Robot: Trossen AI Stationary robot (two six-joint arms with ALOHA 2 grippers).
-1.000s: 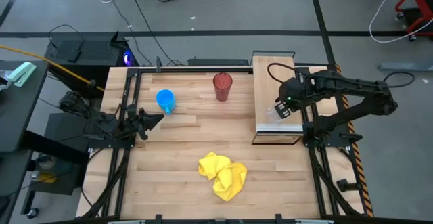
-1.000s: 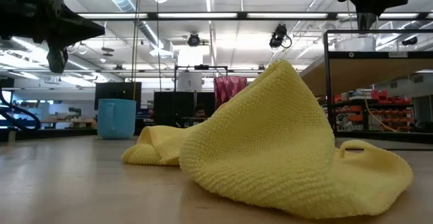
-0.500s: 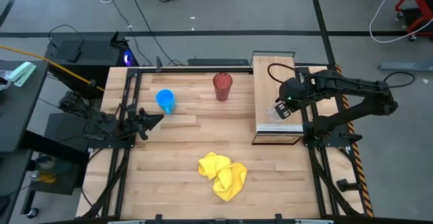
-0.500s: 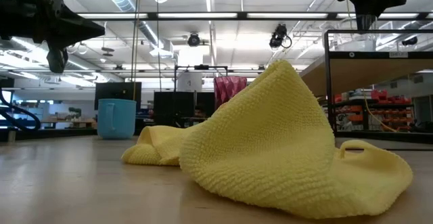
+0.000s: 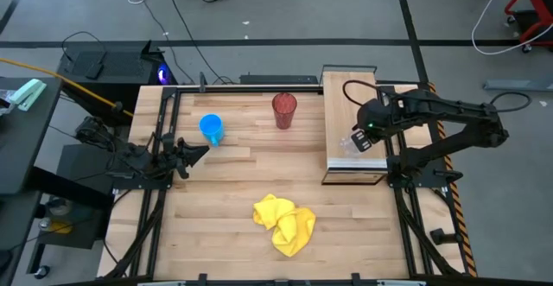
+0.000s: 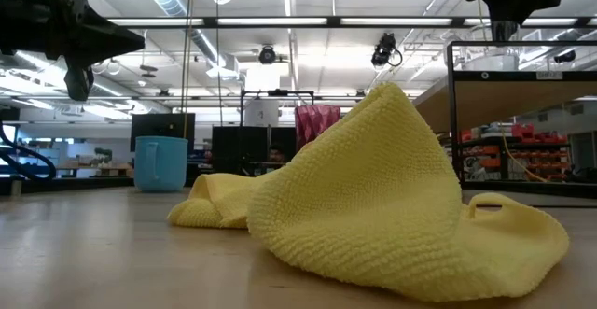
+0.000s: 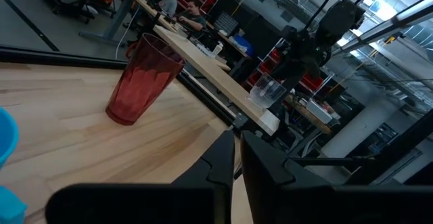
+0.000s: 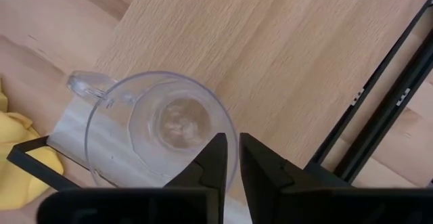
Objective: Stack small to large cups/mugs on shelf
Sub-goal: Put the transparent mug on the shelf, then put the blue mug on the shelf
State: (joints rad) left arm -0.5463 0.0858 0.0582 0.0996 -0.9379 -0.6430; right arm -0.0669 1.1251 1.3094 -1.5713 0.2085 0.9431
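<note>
- The right hand [image 8: 232,158] now stands with its fingers slightly parted astride the clear cup's [image 8: 160,128] rim on the shelf [image 5: 350,104].
- Otherwise no visible shift.

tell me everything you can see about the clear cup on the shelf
The clear cup is small, see-through and looks like glass or plastic, with a round rim, a little handle on one side and nothing inside. It stands upright, mouth up, near the front end of the light-wood shelf at the table's right. The right gripper is directly above it, its narrowly parted fingers straddling the rim on the side away from the handle; whether they press the wall is unclear.
</note>
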